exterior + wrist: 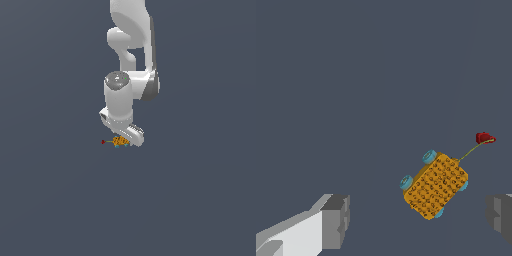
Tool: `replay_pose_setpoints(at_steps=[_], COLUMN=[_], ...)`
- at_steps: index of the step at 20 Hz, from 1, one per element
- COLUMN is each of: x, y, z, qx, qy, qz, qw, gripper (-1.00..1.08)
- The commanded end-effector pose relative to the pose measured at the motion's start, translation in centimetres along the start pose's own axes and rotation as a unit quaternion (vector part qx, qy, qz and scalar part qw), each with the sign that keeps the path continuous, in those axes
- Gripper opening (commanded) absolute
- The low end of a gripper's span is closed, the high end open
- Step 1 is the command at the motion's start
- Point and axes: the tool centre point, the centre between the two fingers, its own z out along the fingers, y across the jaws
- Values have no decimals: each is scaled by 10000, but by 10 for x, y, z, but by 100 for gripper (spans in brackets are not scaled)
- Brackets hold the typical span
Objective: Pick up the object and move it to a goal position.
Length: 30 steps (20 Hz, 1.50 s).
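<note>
The object [120,141] is a tiny orange-speckled lump with cyan flecks and a thin stem ending in a small red tip [103,142]; it lies on the dark floor. In the wrist view the object [436,186] is an orange block with cyan wheels and its red tip [484,138] points away. My gripper [129,141] hangs just above it, at the exterior view's right of it. In the wrist view my gripper [418,217] is open, and the object lies between the two fingers [336,221], nearer the far one, touching neither.
The white arm [131,50] rises above the gripper at the top middle of the exterior view. The floor [60,200] is a plain dark grey surface with nothing else on it.
</note>
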Motion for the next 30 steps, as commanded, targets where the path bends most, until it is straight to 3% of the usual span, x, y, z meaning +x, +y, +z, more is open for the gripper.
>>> replay_pose_setpoints(at_steps=[1,8,17,24,30], x=[-1,-3,-6,-8,-8], y=[7,27,51,63,66], z=[7,27,47,54,56], qx=[-5,-32,-73,-92,-97], qy=[-2,6,49,80,90], qz=[421,1572,2854,3395,3540], qw=[9991,9876,9584,9405,9352], gripper=[100,100,100,100,100])
